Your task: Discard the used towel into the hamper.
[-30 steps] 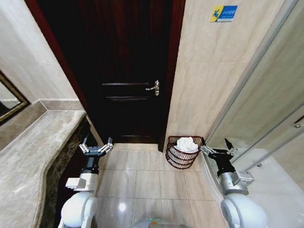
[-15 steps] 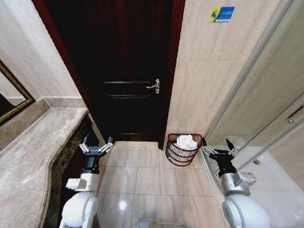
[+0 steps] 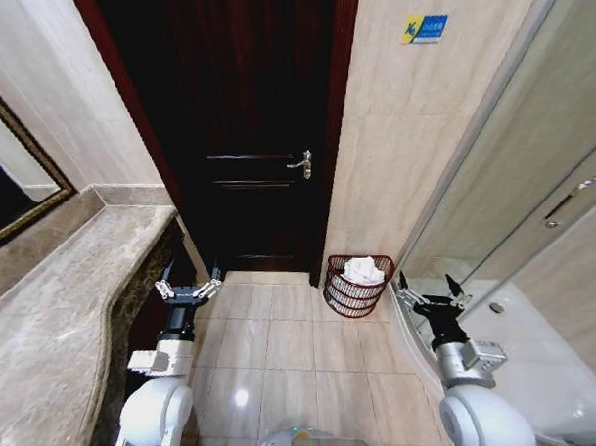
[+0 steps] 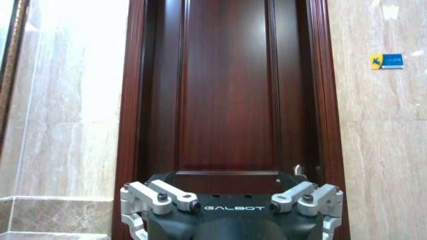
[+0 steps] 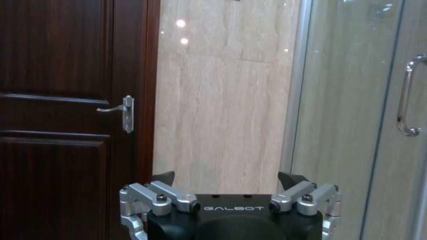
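A dark wooden door (image 3: 251, 137) fills the upper centre of the head view, with a marble surface (image 3: 57, 319) running down the left edge and a glass shower screen (image 3: 532, 195) on the right. At the foot of the tiled wall just right of the door, a little below centre frame, the hamper (image 3: 357, 286) stands upright on the floor tiles with the white towel (image 3: 363, 271) bunched inside it at the rim. The left end effector (image 3: 189, 287) hangs at lower left beside the marble surface and the right end effector (image 3: 431, 299) at lower right, near the hamper but apart from it, both with fingers spread wide and empty.
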Available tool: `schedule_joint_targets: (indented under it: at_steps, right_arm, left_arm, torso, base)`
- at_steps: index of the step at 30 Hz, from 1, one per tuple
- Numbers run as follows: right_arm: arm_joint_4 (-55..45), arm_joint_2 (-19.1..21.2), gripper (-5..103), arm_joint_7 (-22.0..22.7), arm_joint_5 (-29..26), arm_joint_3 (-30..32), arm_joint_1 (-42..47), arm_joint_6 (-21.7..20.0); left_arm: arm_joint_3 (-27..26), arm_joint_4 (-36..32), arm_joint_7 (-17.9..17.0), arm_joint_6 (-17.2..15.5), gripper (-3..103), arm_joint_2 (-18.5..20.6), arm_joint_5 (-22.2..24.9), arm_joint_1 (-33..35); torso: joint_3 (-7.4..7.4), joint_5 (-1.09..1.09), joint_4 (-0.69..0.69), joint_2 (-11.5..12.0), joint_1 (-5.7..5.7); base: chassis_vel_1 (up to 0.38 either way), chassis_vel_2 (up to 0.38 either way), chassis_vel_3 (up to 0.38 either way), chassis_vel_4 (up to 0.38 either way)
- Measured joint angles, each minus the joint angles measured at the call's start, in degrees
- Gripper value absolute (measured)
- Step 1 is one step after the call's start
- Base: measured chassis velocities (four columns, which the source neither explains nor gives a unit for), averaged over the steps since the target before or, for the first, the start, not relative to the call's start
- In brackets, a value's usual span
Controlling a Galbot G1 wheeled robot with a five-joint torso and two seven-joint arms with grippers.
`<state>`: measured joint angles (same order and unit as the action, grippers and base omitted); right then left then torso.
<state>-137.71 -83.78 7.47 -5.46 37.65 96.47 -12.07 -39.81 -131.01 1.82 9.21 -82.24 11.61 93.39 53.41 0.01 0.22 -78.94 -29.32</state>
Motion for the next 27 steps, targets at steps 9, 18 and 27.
schedule_joint_targets:
  at_steps: [9,18,27]
  right_arm:
    - [-0.19,0.22,100,-0.04,-0.34,0.2,0.29,0.08]
    - [-0.42,0.33,100,-0.39,-0.9,0.63,1.32,0.84]
    - [-0.56,0.59,100,-0.52,-1.61,1.58,1.68,1.12]
  left_arm:
    - [-0.14,-1.15,-1.38,-3.46,100,-0.26,-0.33,0.77]
    - [-1.68,-1.5,-2.18,-4.51,100,1.78,0.35,2.25]
    - [-1.53,-1.56,-2.3,-4.65,100,1.45,0.37,1.91]
  torso:
    - [0.0,0.0,0.0,0.0,0.0]
    - [0.0,-0.01,0.0,0.0,0.0]
    - [0.0,-0.01,0.0,0.0,0.0]
  base:
    - [0.073,-0.08,-0.08,0.07]
    - [0.069,-0.068,-0.067,0.073]
    - [0.067,-0.08,-0.069,0.071]
